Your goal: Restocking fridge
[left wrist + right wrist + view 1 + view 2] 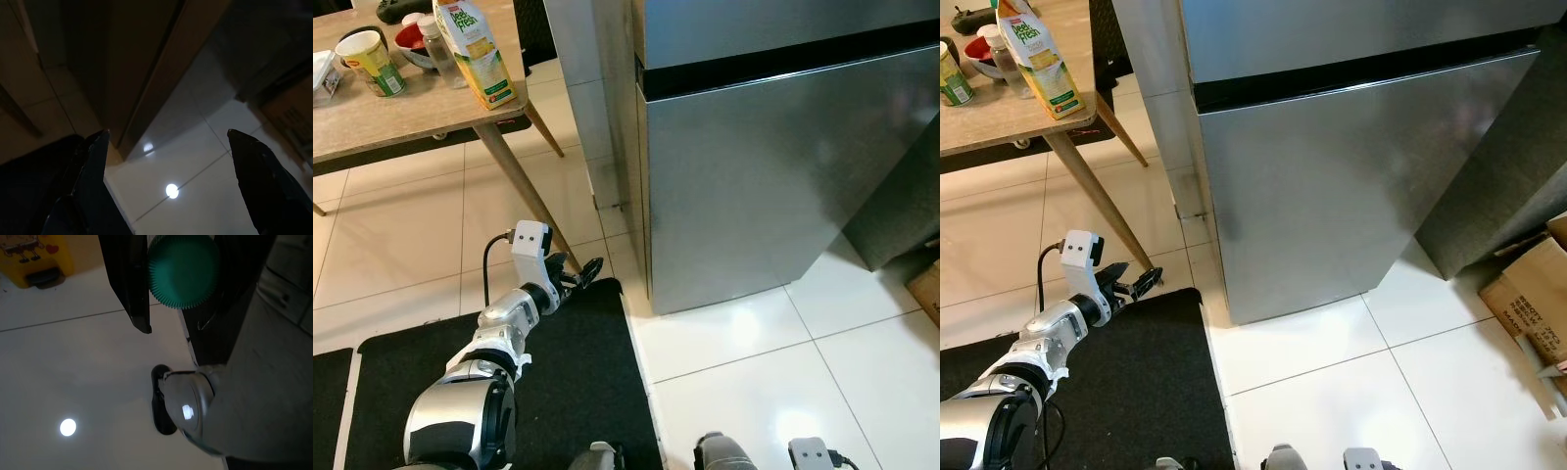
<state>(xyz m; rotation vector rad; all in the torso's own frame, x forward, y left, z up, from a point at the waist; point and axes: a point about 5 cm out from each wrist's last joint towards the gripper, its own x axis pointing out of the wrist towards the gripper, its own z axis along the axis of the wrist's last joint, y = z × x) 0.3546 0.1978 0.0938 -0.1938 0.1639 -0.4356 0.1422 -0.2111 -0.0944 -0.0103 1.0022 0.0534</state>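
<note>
The steel fridge (754,176) stands straight ahead with both doors closed. My left gripper (582,272) is held low over the black mat, open, pointing at the gap between the table leg and the fridge's lower corner; in the left wrist view its fingers (93,171) are wide apart with nothing between them. My right gripper (178,325) hangs low over the white floor, shut on a bottle with a green ribbed cap (183,271). A yellow juice carton (475,49) stands on the wooden table (372,122) at the upper left.
On the table there are also a cup (374,61), a red bowl (411,39) and a small bottle (435,44). A slanted table leg (524,191) runs close to the left gripper. A black mat (578,392) lies underfoot. A cardboard box (1533,294) sits right of the fridge.
</note>
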